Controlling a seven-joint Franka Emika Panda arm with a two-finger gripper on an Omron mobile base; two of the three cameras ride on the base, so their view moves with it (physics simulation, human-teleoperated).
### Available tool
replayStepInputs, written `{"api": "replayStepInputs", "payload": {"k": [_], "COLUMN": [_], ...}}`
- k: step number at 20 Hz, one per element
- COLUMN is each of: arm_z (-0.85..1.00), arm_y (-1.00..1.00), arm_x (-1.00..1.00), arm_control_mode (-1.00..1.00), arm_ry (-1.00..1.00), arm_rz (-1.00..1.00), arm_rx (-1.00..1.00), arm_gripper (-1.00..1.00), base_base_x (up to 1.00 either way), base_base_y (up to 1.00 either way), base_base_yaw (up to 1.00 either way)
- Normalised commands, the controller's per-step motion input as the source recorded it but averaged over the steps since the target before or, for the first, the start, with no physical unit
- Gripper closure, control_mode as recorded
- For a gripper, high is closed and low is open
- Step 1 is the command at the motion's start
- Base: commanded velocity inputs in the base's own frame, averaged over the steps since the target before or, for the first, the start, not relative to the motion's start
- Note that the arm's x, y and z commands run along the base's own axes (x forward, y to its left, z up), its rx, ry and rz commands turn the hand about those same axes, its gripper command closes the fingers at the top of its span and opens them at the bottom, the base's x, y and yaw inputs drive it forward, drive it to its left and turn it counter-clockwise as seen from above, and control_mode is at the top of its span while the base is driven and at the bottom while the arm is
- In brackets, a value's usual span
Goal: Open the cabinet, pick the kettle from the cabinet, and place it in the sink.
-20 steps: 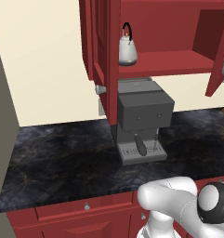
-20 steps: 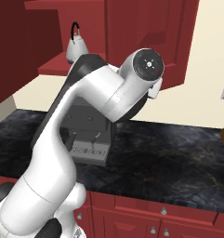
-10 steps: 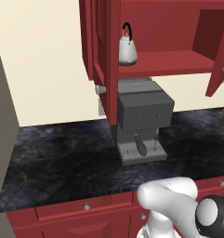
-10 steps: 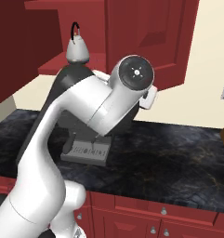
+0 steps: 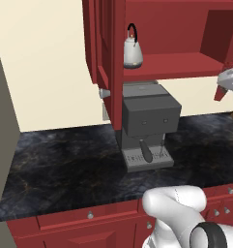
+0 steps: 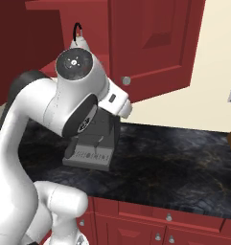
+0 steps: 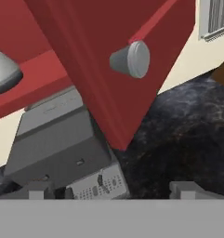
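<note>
With the cabinet [image 5: 176, 29] standing open, we are moving on to one of its doors — gripper [image 7: 111, 188] spread wide, holding nothing — so next we reach for its knob.

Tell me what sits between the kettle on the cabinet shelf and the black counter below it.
The grey coffee machine stands on the counter directly under the kettle, beneath the cabinet shelf, as the left base view shows.

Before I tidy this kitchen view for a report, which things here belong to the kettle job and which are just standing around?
Part of the job:
- cupboard, doors open
- kettle on its shelf
- door knob, close ahead of the open fingers

Just standing around:
- coffee machine
- worktop
- drawers below
</note>
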Motion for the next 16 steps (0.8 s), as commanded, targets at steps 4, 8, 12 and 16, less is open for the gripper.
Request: {"api": "replayStepInputs", "payload": {"k": [4,8,12,16], "arm_z": [0.01,0.06,0.06,0.06], "arm_y": [0.44,0.41,0.34,0.33], "arm_x": [0.00,0.00,0.04,0.11], "arm_control_mode": [-1.00,-1.00,-1.00,-1.00], "arm_ry": [0.06,0.00,0.00,-0.02], "arm_rz": [-0.22,-0.31,-0.40,-0.38], "arm_rx": [0.05,0.17,0.23,0.23], "arm_gripper": [-1.00,-1.00,-1.00,-1.00], "base_base_x": [0.00,0.00,0.00,0.00], "base_base_y": [0.00,0.00,0.00,0.00], "base_base_yaw": [0.00,0.00,0.00,0.00]}}
